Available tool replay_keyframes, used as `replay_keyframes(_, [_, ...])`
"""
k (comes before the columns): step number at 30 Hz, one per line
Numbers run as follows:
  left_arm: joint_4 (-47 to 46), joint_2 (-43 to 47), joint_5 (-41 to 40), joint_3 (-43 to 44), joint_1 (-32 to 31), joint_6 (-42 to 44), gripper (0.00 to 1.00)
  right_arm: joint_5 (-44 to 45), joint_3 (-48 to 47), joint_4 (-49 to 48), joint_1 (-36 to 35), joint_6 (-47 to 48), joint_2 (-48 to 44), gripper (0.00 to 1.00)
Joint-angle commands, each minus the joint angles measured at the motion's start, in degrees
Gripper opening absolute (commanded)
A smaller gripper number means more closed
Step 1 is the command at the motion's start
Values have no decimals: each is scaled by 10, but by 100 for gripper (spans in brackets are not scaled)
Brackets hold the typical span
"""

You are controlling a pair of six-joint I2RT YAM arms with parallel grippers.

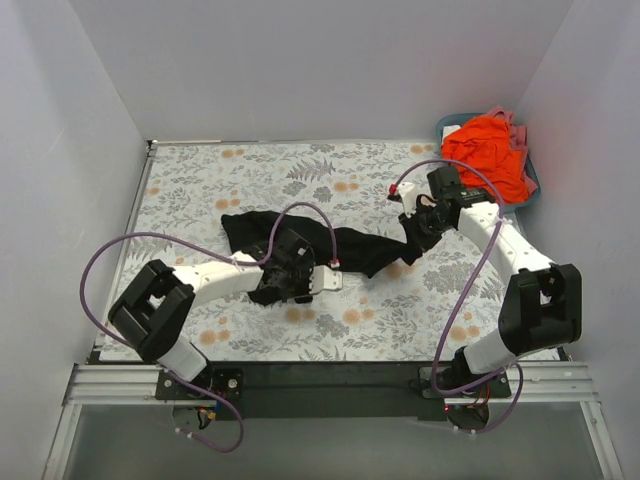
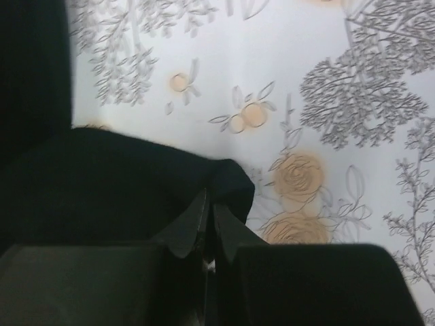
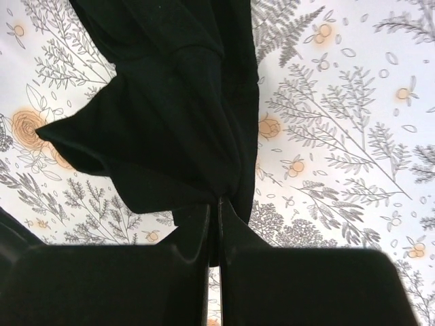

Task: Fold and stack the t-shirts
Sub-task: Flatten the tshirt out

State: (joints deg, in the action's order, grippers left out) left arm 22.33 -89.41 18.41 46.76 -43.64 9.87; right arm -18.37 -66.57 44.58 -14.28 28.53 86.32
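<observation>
A black t-shirt (image 1: 345,248) lies bunched in a long strip across the middle of the floral tabletop. My left gripper (image 1: 272,288) is shut on its near left edge; the left wrist view shows the jaws (image 2: 209,204) pinching black cloth (image 2: 109,183). My right gripper (image 1: 413,228) is shut on the shirt's right end and holds it a little off the table; the right wrist view shows cloth (image 3: 170,115) hanging from the closed jaws (image 3: 217,202). An orange-red shirt (image 1: 488,155) with some pink cloth (image 1: 514,128) fills the basket at the back right.
The teal basket (image 1: 533,180) stands in the back right corner against the white wall. White walls enclose the table on three sides. The floral tablecloth (image 1: 200,180) covers the whole work surface. Purple cables loop over both arms.
</observation>
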Motion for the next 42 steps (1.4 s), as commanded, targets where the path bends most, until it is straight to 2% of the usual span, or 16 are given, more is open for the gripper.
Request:
replay_keyframes(1, [57, 47, 37, 73, 71, -57, 0, -13, -45, 16, 23, 7, -25, 1])
replay_keyframes(2, [76, 56, 56, 140, 98, -94, 0, -13, -70, 16, 32, 7, -28, 1])
replay_keyframes(3, [92, 65, 79, 182, 160, -115, 0, -15, -83, 15, 41, 8, -33, 1])
replay_keyframes(4, [111, 81, 112, 218, 193, -132, 0, -17, -103, 14, 63, 8, -34, 1])
replay_keyframes(5, [115, 86, 127, 287, 257, -166, 0, -19, -144, 13, 74, 6, -31, 1])
replay_keyframes(6, [114, 91, 136, 316, 288, -182, 0, -21, -171, 13, 86, 4, -29, 1])
replay_keyframes(8, [99, 95, 147, 369, 364, -219, 0, -28, -219, 9, 123, -4, -20, 1])
replay_keyframes(9, [89, 98, 143, 400, 384, -258, 0, -28, -272, 8, 133, -15, -15, 1])
replay_keyframes(14, [-49, 114, 72, 445, 499, -373, 0, -21, -409, -26, 204, -55, 9, 1])
replay_keyframes(15, [-61, 111, 34, 455, 507, -383, 0, -19, -428, -31, 210, -59, 13, 1])
replay_keyframes(18, [-102, 102, -4, 496, 537, -414, 0, -4, -486, -50, 223, -60, 13, 1])
replay_keyframes(21, [-138, 107, -17, 501, 546, -419, 0, 11, -496, -86, 224, -66, 1, 1])
replay_keyframes(27, [-151, 118, -36, 502, 547, -418, 0, 24, -520, -114, 224, -77, -10, 1])
replay_keyframes(34, [-157, 236, -57, 450, 547, -410, 0, 41, -516, -123, 224, -70, -86, 1])
replay_keyframes(42, [-125, 385, -126, 442, 547, -375, 0, 124, -460, -180, 224, -56, -261, 1])
